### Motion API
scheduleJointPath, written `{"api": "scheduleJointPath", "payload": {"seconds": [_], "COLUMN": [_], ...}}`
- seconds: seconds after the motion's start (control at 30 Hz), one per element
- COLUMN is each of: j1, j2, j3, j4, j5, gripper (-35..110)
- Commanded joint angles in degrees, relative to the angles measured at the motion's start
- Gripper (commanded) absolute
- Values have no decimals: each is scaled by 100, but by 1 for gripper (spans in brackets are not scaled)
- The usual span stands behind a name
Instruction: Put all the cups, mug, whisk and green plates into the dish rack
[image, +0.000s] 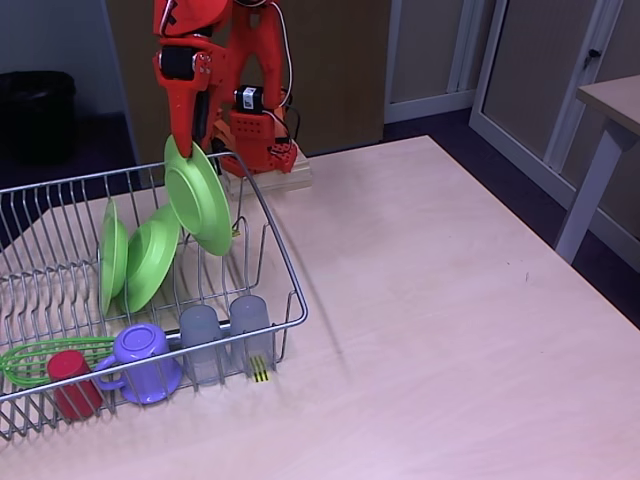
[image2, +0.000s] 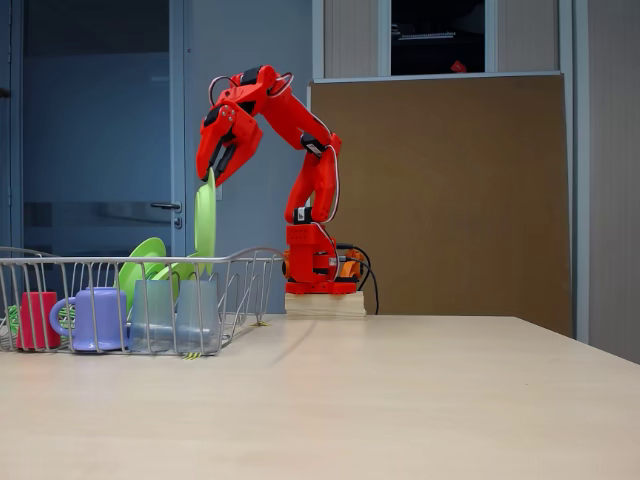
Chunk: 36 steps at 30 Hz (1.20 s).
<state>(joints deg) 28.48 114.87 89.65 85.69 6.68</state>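
1. The last loose item is going in: the arm is holding the third green plate (image: 200, 203) above the back of the dish rack (image: 285, 262), so by my reckoning this is the closing step of the task.
2. Already sitting in the rack are two green plates (image: 135, 258) leaning together at about 8 o'clock from the held one in a fixed view, the two grey-blue tumblers (image: 226, 335) along the front wire, the purple mug (image: 143, 357) beside them, the red cup (image: 73, 382) and the whisk (image: 35, 358) at the far left corner.
3. The hand (image: 187, 148) is clamping the held plate by its top rim, fingers closed onto the edge; the plate is hanging nearly upright, seen edge-on in a fixed view (image2: 205, 218).
4. Its lower edge is reaching down about level with the rack's top wire, just beside the leaning pair; whether it is touching them I cannot tell.
5. Next, I judge, the plate needs lowering straight between the prongs, staying upright, before the fingers let go, or it may tip onto its neighbours.
6. The table (image: 450, 300) is carrying the rack.
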Motion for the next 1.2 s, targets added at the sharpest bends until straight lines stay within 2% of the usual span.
{"api": "scheduleJointPath", "payload": {"seconds": [0.0,0.17,0.5,0.7,0.87,1.17], "j1": [123,35,-202,-193,53,316], "j2": [35,132,976,1714,2303,2558], "j3": [70,571,2593,3700,4456,4825], "j4": [-62,-413,-1547,-1872,-2180,-2417], "j5": [53,211,747,1020,967,519], "gripper": [0,0,0,0,0,3]}}
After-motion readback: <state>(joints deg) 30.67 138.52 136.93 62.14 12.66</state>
